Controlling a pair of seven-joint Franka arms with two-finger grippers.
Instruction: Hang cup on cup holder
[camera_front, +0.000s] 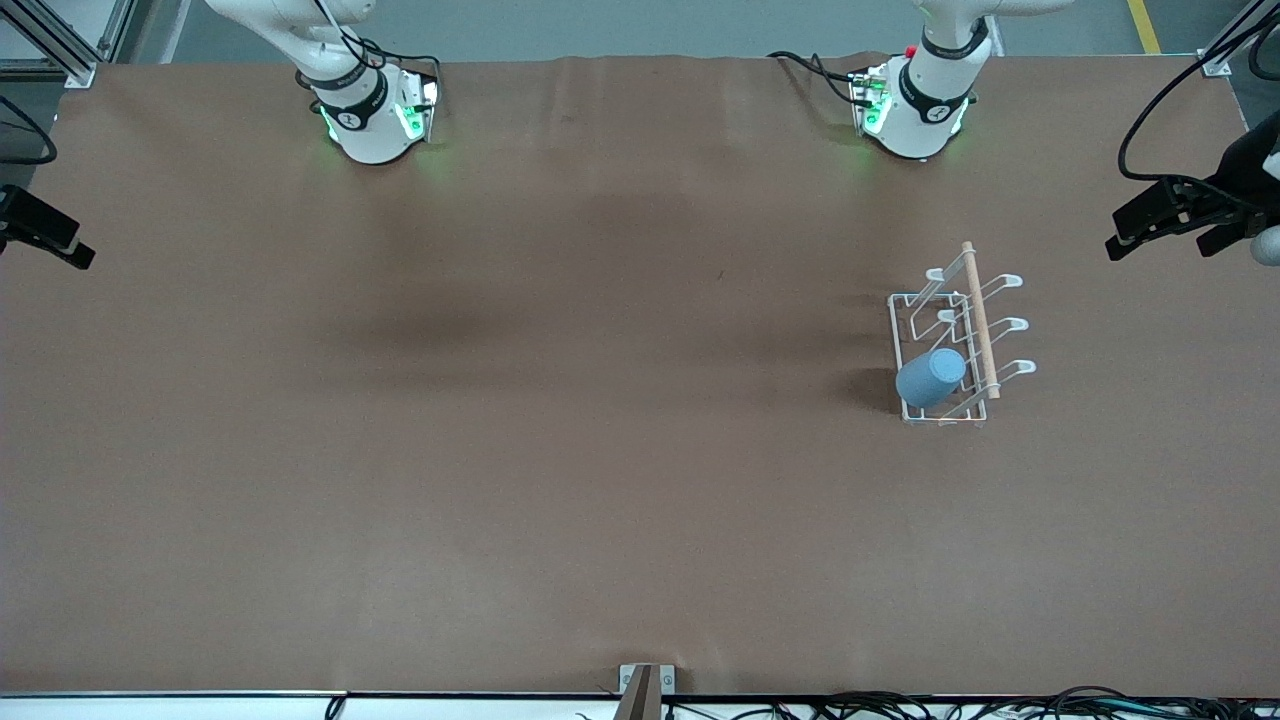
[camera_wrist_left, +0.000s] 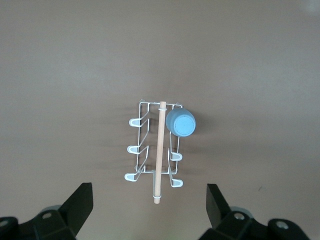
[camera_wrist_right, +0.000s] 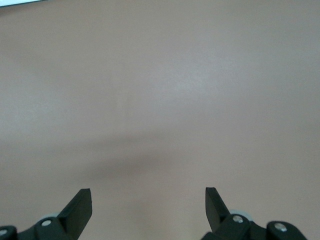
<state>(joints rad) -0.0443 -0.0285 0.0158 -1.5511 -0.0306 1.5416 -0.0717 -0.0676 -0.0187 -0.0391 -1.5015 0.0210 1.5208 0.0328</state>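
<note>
The light blue cup (camera_front: 930, 377) (camera_wrist_left: 181, 123) hangs tilted over a prong of the white wire cup holder (camera_front: 978, 320) (camera_wrist_left: 160, 150), its base pointing outward. That prong is the one nearest the front camera, on the side toward the right arm's end. The holder stands at the left arm's end of the table. My left gripper (camera_front: 1160, 240) (camera_wrist_left: 150, 200) hovers high beside the holder, open and holding nothing. My right gripper (camera_front: 60, 245) (camera_wrist_right: 149, 202) waits open over bare table at the right arm's end.
Brown paper covers the table (camera_front: 600, 400). Both arm bases (camera_front: 375, 115) (camera_front: 915, 105) stand along the edge farthest from the front camera. A small bracket (camera_front: 645, 690) and black cables (camera_front: 900, 705) sit along the edge nearest it.
</note>
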